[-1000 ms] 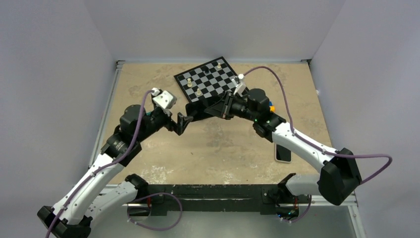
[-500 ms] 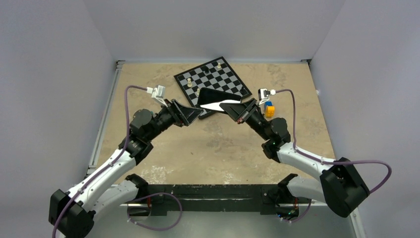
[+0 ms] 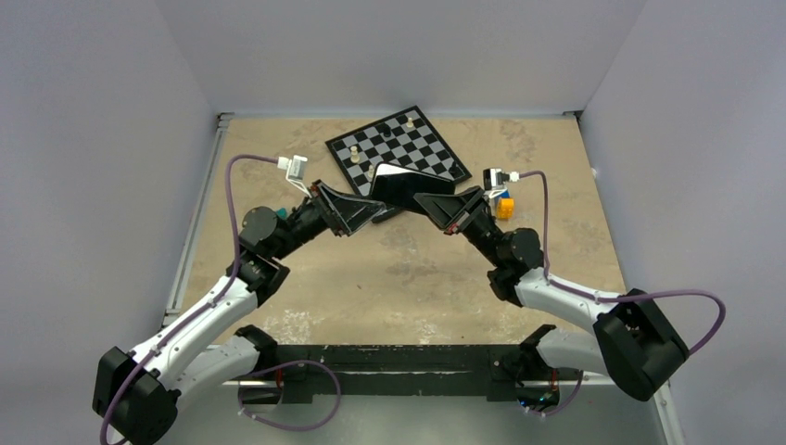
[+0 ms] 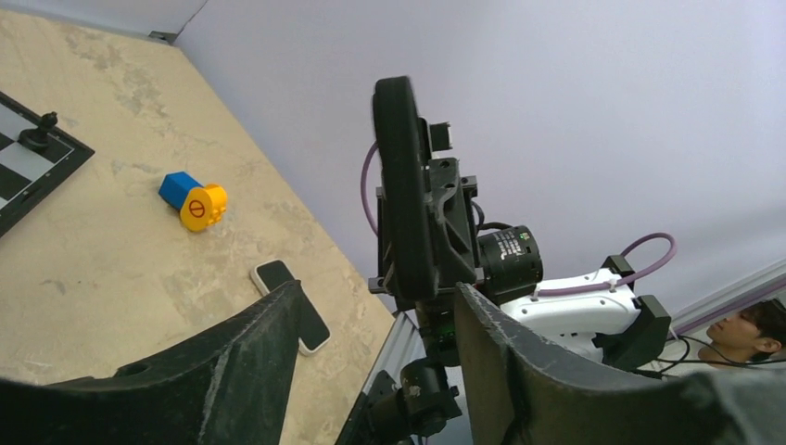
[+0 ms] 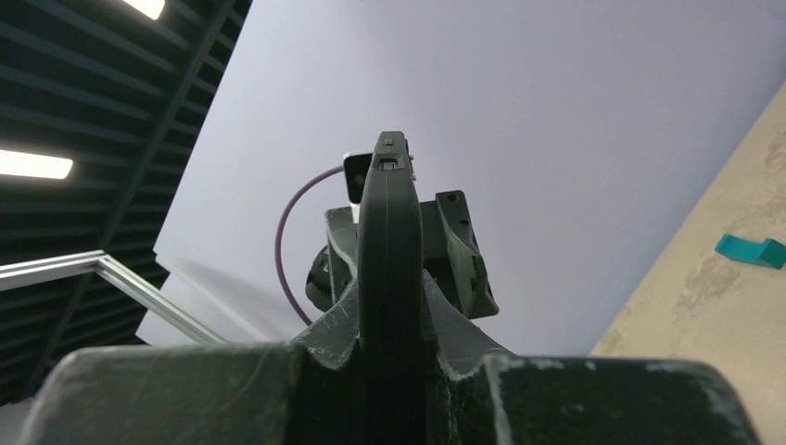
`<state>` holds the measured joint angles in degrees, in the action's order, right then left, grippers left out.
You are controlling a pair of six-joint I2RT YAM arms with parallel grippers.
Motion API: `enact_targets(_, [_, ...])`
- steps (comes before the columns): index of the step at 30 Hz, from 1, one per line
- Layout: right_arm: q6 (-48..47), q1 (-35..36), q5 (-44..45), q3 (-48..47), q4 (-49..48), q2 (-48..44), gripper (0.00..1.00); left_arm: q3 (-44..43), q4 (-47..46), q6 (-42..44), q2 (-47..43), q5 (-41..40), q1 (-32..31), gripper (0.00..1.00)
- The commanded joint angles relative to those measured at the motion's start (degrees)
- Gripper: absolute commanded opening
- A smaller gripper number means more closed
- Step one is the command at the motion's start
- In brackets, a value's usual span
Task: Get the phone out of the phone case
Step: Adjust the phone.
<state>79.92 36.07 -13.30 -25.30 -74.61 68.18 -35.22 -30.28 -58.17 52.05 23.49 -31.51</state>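
Observation:
My right gripper (image 3: pixel 432 200) is shut on the black phone case (image 3: pixel 408 185) and holds it in the air over the near edge of the chessboard. The right wrist view shows the case (image 5: pixel 391 232) edge-on, pinched in my right gripper (image 5: pixel 391 311). I cannot tell whether anything is inside it. My left gripper (image 3: pixel 374 211) is open and empty, its tips close to the case's left end. In the left wrist view the case (image 4: pixel 403 185) stands ahead of my left gripper (image 4: pixel 378 289). A white-rimmed phone (image 4: pixel 276 274) with a black screen lies flat on the table. My right arm hides it from the top camera.
A chessboard (image 3: pixel 399 148) with several pieces lies at the back middle, its corner also in the left wrist view (image 4: pixel 28 176). An orange and blue block (image 3: pixel 503 206) sits right of the case, also in the left wrist view (image 4: pixel 195 201). A teal piece (image 5: pixel 751 250) lies on the table.

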Motion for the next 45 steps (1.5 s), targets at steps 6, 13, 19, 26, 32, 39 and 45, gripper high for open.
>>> enact_targets(6, [-4.64,2.02,0.80,-2.04,3.68,-4.24,0.00,1.30,-8.99,-1.77,-2.13,-0.62,0.13,0.68])
enact_targets(13, [-7.31,4.48,1.61,-3.50,7.30,-4.95,0.00,-0.23,-10.11,-3.37,1.56,0.63,0.14,0.20])
enact_targets(19, [-19.90,3.88,-7.13,-9.18,30.38,-8.90,0.47,-1.48,-2.94,2.56,-1.93,5.38,0.99,0.00])
enact_targets(26, [-58.95,3.64,-18.59,-27.29,85.51,-11.45,0.81,-14.21,30.50,28.49,-4.05,24.77,2.34,0.00])
enact_targets(32, [-70.93,3.65,-24.97,-35.78,100.20,-6.31,0.81,-20.77,43.99,36.02,2.78,36.77,2.33,0.00])
enact_targets(39, [-66.02,3.70,-40.28,-36.20,89.06,-2.19,0.66,-23.01,46.41,36.51,5.23,40.24,2.32,0.00])
enact_targets(45, [-64.09,3.94,-46.82,-36.29,84.81,2.33,0.50,-27.04,53.52,41.08,8.60,41.90,2.24,0.00])
